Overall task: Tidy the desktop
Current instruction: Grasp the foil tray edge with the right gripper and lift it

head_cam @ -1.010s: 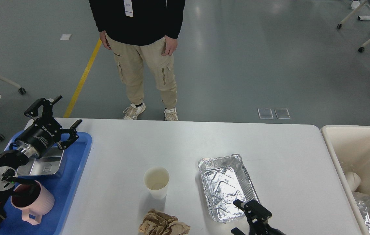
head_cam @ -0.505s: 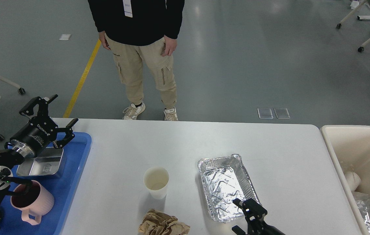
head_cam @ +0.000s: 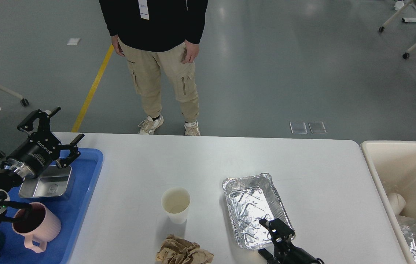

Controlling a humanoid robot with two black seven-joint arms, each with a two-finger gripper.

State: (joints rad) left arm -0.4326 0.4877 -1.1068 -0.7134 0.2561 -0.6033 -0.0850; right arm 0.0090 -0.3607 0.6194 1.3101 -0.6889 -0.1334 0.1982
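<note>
Left gripper (head_cam: 67, 124), fingers spread wide and empty, has drifted leftward over my blue tray (head_cam: 83, 190); right gripper (head_cam: 272, 234), opening unclear, has crept onto the foil pan (head_cam: 253, 205) on the desktop (head_cam: 200, 161).

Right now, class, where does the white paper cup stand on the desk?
In the head view, the white paper cup stands upright near the front middle of the white desktop, left of the silver foil tray and just behind the crumpled brown paper.
</note>
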